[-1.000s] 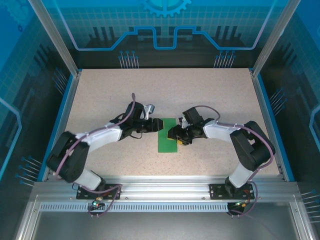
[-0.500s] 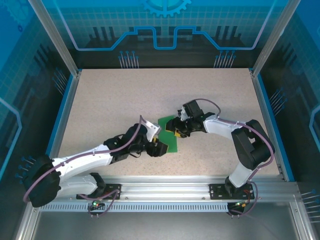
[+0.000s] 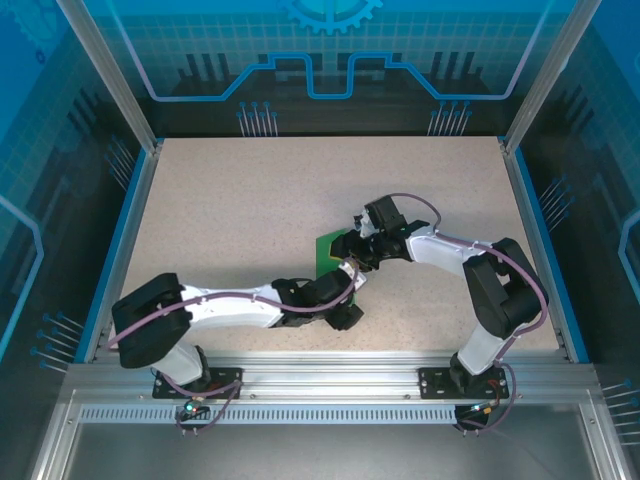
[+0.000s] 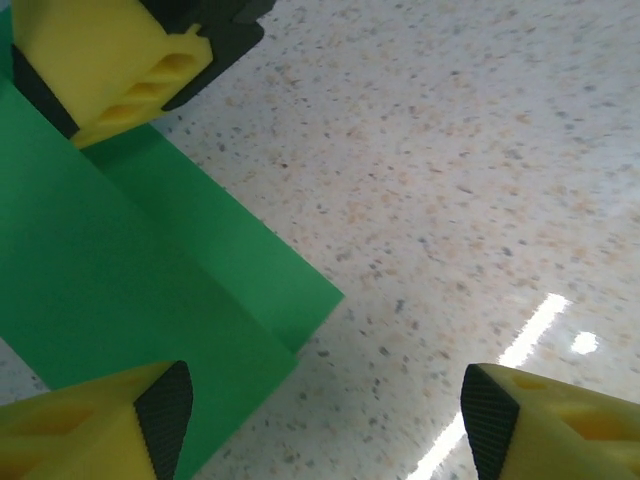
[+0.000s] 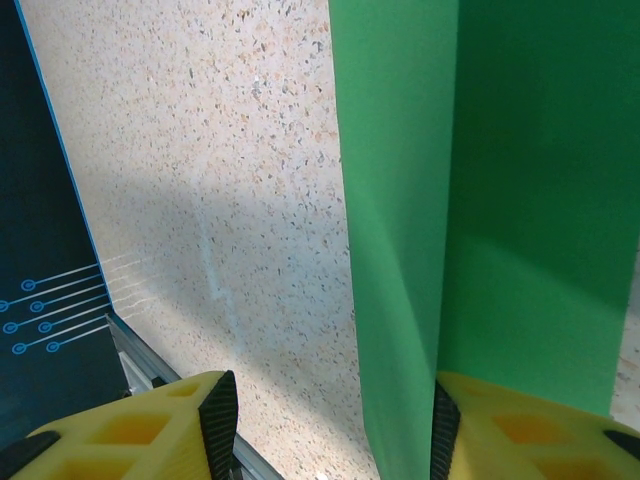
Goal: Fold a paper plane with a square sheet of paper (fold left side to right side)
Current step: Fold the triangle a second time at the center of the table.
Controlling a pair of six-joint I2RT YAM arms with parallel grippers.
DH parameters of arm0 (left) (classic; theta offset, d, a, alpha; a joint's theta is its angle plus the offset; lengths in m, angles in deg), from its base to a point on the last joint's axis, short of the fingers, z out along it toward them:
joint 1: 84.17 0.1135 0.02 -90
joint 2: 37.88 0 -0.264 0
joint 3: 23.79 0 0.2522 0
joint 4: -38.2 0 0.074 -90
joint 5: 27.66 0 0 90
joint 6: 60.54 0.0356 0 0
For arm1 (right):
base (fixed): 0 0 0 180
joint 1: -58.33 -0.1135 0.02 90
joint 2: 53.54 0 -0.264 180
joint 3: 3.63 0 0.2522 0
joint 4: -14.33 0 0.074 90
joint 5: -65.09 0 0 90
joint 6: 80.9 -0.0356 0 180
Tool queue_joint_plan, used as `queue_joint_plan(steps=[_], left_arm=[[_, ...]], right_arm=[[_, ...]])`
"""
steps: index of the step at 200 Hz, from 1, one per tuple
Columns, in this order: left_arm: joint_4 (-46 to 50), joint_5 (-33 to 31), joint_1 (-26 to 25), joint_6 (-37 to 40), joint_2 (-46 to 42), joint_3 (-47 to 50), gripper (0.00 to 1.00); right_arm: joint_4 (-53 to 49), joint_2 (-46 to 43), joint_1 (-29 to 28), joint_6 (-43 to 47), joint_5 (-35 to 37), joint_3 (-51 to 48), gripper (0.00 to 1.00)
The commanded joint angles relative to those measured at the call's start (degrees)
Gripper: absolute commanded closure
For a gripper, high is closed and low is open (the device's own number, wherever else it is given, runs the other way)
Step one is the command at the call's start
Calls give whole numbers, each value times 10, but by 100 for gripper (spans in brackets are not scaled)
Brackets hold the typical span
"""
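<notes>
The square sheet of paper (image 3: 327,250) is bright green and lies folded in two layers on the speckled table, mostly covered by both grippers. In the left wrist view its layered corner (image 4: 300,300) points right. My left gripper (image 3: 343,290) comes in from the near side; it (image 4: 325,420) is open, its left finger (image 4: 150,415) over the paper's edge, bare table between the jaws. My right gripper (image 3: 358,258) sits on the paper's right side; it (image 5: 328,430) is open, a paper strip (image 5: 400,300) between its fingers, the right finger (image 5: 520,430) resting on the sheet.
Speckled tabletop (image 3: 230,210) surrounds the paper, bounded by blue rails at left (image 3: 125,230) and right (image 3: 535,240). The left arm's forearm (image 3: 230,305) stretches low along the near part of the table. An aluminium frame (image 3: 330,375) runs along the front.
My left arm swung from the paper's left side round to its near side and its gripper opened wider. The paper's upper layer turned and lifted slightly. The right gripper followed it a little backward.
</notes>
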Motion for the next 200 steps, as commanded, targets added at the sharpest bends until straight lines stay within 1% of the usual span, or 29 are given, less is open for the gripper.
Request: queue_joint_plan(steps=[1, 23, 41, 63, 75, 100, 117, 138, 159, 176, 190, 200], left_arm=[[44, -72, -7, 12, 35, -40, 25], [56, -91, -7, 13, 62, -61, 29], [63, -99, -7, 13, 68, -69, 42], [63, -109, -7, 7, 61, -65, 63], [63, -114, -6, 5, 56, -61, 72], [61, -108, -4, 0, 43, -53, 86], [57, -86, 4, -7, 34, -46, 93], [49, -45, 19, -15, 21, -35, 98], [37, -2, 37, -22, 2, -22, 98], [24, 47, 54, -29, -13, -9, 97], [13, 82, 68, -35, -24, 0, 95], [5, 107, 77, -42, -30, 5, 94]], right_arm=[[-15, 10, 7, 5, -11, 17, 47], [-17, 11, 8, 7, -11, 19, 47], [-21, 14, 8, 10, -9, 19, 47], [-32, 17, 8, 18, -2, 22, 47], [-36, 18, 8, 20, 1, 23, 47], [-51, 20, 7, 31, 8, 29, 47], [-57, 17, 8, 38, 12, 32, 47], [-41, 1, 12, 45, 14, 28, 46], [-30, -23, 22, 51, 25, 24, 46], [-29, -46, 34, 57, 34, 18, 44], [-32, -68, 45, 62, 44, 8, 40], [-39, -84, 52, 69, 54, -2, 39]])
